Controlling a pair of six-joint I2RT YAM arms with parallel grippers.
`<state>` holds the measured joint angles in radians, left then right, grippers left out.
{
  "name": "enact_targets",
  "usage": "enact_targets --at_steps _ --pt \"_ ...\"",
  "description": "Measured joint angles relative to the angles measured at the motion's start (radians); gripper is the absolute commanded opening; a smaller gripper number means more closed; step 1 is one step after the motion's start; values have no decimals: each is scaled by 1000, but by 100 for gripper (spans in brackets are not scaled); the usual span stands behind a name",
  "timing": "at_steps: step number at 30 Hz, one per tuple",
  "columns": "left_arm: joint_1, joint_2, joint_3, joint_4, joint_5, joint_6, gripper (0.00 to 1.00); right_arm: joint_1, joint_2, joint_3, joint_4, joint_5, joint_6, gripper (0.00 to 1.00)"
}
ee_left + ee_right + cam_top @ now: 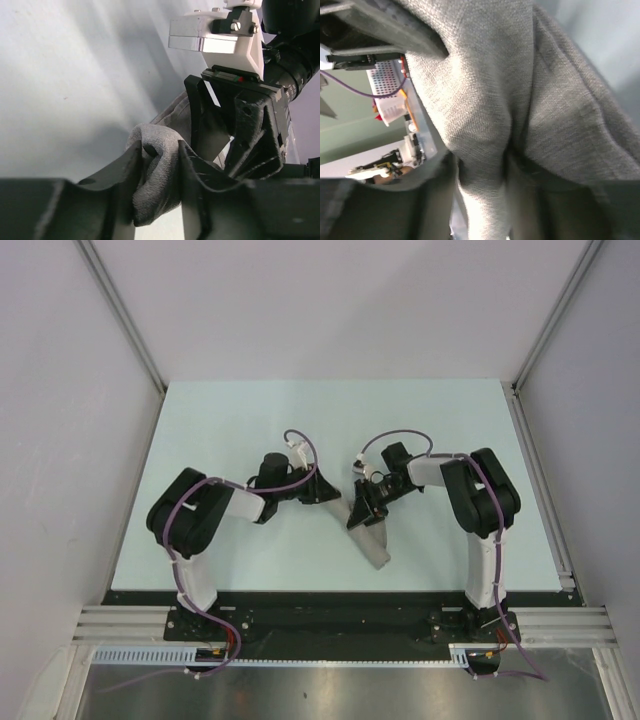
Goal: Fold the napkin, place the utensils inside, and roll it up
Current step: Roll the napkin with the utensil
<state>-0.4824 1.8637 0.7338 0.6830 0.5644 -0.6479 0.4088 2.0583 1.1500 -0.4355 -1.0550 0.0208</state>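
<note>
A pale mint bench top fills the middle of the top view, bare toward its far edge. Plain grey-white wall panels close it in on the far, left and right sides. Aluminium posts slant up from the far left corner and the far right corner. A thin aluminium rail runs along the right edge. At the near edge lies a black mounting plate. In front of it come a slotted cable duct and a brushed steel sheet.
</note>
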Motion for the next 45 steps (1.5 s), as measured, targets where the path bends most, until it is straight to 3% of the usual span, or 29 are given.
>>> enact_targets --at_steps 1,6,13,19,24,29,38,45 --pt "0 3 3 4 1 0 26 0 -1 4 -7 -2 4 58" --pt "-6 6 16 -3 0 1 22 0 -50 10 -58 48 15 67" --pt "-14 8 65 -90 -4 2 21 28 -291 2 -93 406 55 70" --pt "-18 18 127 -195 -8 3 21 237 -495 -47 -16 794 87 72" --pt "-19 24 166 -266 -14 4 21 437 -498 -103 40 1112 99 72" --pt "-21 36 202 -322 -14 3 21 541 -463 -150 83 1342 91 68" --pt "-22 41 223 -365 -14 3 22 597 -349 -153 158 1481 42 55" --pt "-24 41 224 -365 -21 2 35 574 -303 -148 178 1510 40 54"
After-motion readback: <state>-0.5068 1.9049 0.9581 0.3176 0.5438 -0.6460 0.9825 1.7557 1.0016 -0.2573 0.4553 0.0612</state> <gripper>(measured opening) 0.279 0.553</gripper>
